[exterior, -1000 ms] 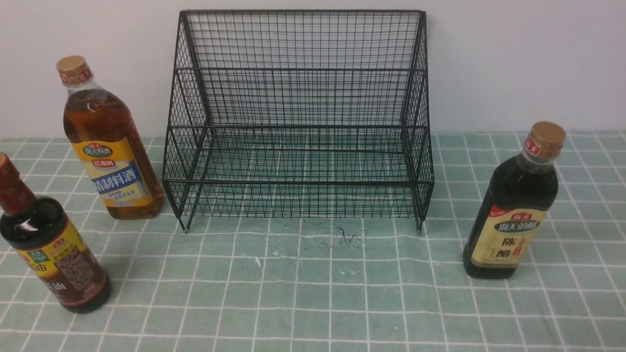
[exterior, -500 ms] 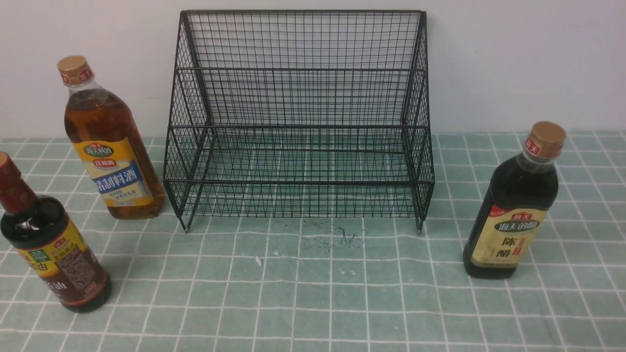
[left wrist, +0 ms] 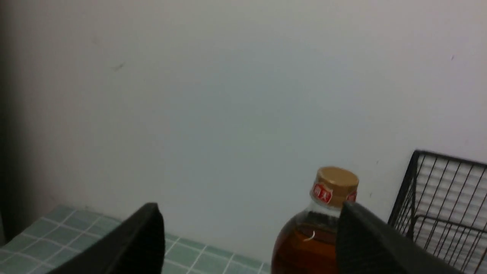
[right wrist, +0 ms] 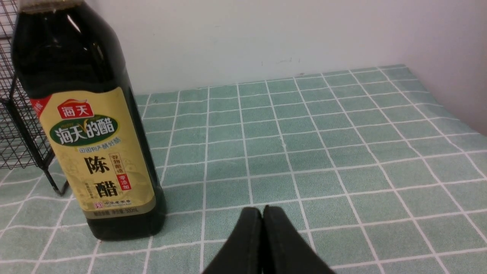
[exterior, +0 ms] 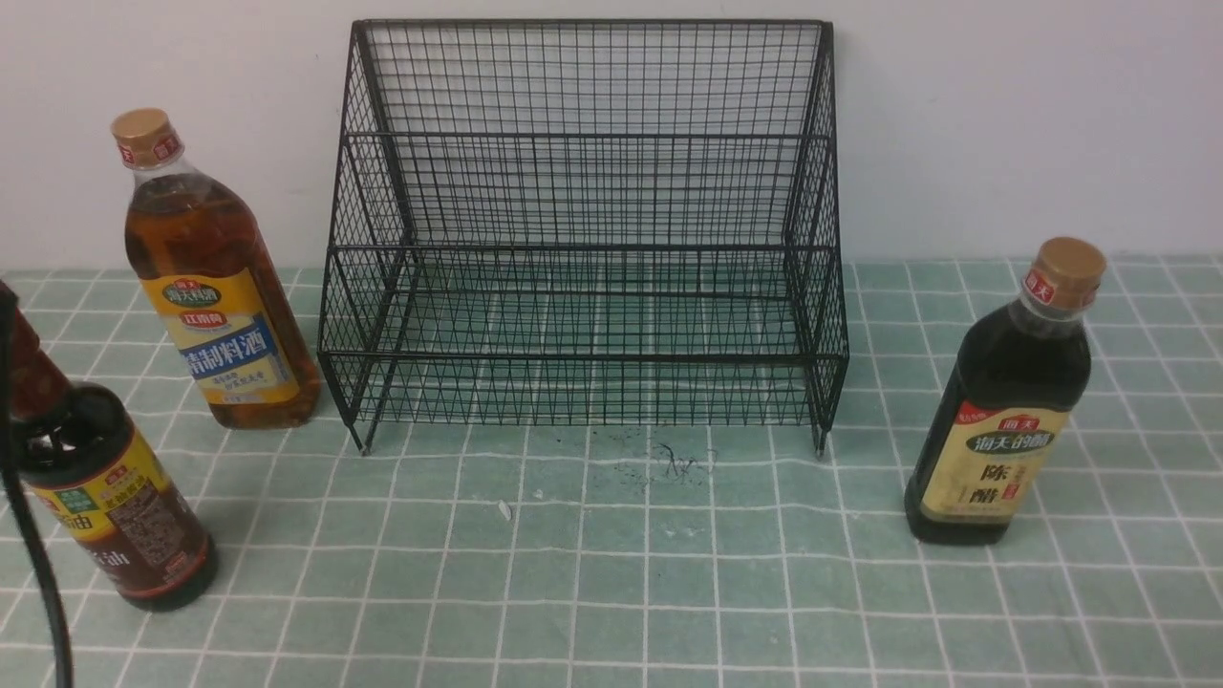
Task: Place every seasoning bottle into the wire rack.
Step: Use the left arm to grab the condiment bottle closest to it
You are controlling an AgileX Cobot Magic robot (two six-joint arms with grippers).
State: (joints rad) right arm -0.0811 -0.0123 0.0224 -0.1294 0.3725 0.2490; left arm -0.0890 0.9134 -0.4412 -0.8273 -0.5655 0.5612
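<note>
Far centre of the green-checked desk (exterior: 669, 592), hard against the white wall (exterior: 1003, 115): black wire rack (exterior: 583, 239), two stepped tiers, tall mesh back, short feet. All three bottles upright on the desk, none inside the rack. Left of the rack, just beside its left side wall: amber bottle (exterior: 215, 287), tan cap, yellow-and-blue label. Nearer and further left, at the very edge of the front view: red-neck bottle (exterior: 124, 506), dark body, yellow label, crossed in front by a thin black cable (exterior: 8, 411) running up that edge. Right of the rack, apart from it and somewhat nearer: dark bottle (exterior: 998, 411), tan cap, yellow label with a green oval. Small dark scuffs (exterior: 674, 463) on the desk just near of the rack's front, about midway along it. Left tool (left wrist: 248, 213): released, two black fingers (left wrist: 133, 243) spread wide, gripping nothing, wall showing between them; aimed toward the far wall, with the amber bottle's cap and shoulder also showing between the fingers, partly behind one and the rack's top corner further off; clear of that bottle. Right tool (right wrist: 262, 215): clenched, fingers (right wrist: 247, 239) pressed flat together, nothing caught between; low over the desk, close to the dark bottle yet not touching it, with one foot of the rack showing past that bottle. Checked desk stretching beyond the right tool as far as the wall.
</note>
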